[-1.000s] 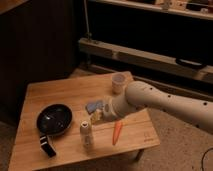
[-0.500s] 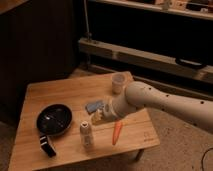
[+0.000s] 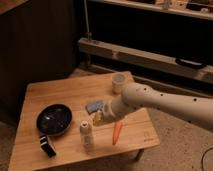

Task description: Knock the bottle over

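Note:
The bottle (image 3: 86, 132) is small and whitish with a white rounded cap. It stands upright near the front edge of the wooden table (image 3: 55, 95). My gripper (image 3: 98, 118) hangs well above the table just right of the bottle's cap, a small gap apart from it. My white arm (image 3: 165, 105) reaches in from the right.
A black pan (image 3: 53, 120) lies left of the bottle, with a dark striped object (image 3: 47, 146) at the front left. A blue-grey item (image 3: 93, 106) lies behind my gripper. An orange carrot (image 3: 116, 133) lies to the right. A pale cup (image 3: 119, 83) stands at the back right.
My gripper has sunk slightly. The bottle stands as before.

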{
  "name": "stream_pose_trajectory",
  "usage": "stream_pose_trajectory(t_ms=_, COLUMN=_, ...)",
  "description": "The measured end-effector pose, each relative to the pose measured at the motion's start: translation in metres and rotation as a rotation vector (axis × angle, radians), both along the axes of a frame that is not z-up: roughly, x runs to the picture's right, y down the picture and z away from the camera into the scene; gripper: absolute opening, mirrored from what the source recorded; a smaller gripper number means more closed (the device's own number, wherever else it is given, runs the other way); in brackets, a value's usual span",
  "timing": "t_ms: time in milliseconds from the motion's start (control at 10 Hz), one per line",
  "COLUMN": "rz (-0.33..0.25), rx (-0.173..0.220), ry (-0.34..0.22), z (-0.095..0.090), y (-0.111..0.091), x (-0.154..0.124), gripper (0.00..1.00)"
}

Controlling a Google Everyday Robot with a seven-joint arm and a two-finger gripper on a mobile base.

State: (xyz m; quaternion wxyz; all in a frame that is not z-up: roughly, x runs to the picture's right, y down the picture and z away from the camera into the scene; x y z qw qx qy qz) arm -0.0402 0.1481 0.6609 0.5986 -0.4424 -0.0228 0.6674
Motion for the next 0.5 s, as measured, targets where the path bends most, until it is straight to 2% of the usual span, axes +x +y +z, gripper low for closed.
stream_pose_trajectory(t_ms=100, rz=-0.005, rx=-0.006, ry=-0.005, z=0.001, y=0.0, x=-0.002, gripper=0.0)
stream_pose_trajectory(t_ms=300, rz=-0.029, rx=-0.033, ry=-0.059, z=0.003, y=-0.001, x=-0.02, gripper=0.0)
stream_pose_trajectory(t_ms=500, rz=-0.077, rx=-0.065, ry=-0.155, z=0.006, y=-0.003, x=-0.058, gripper=0.0)
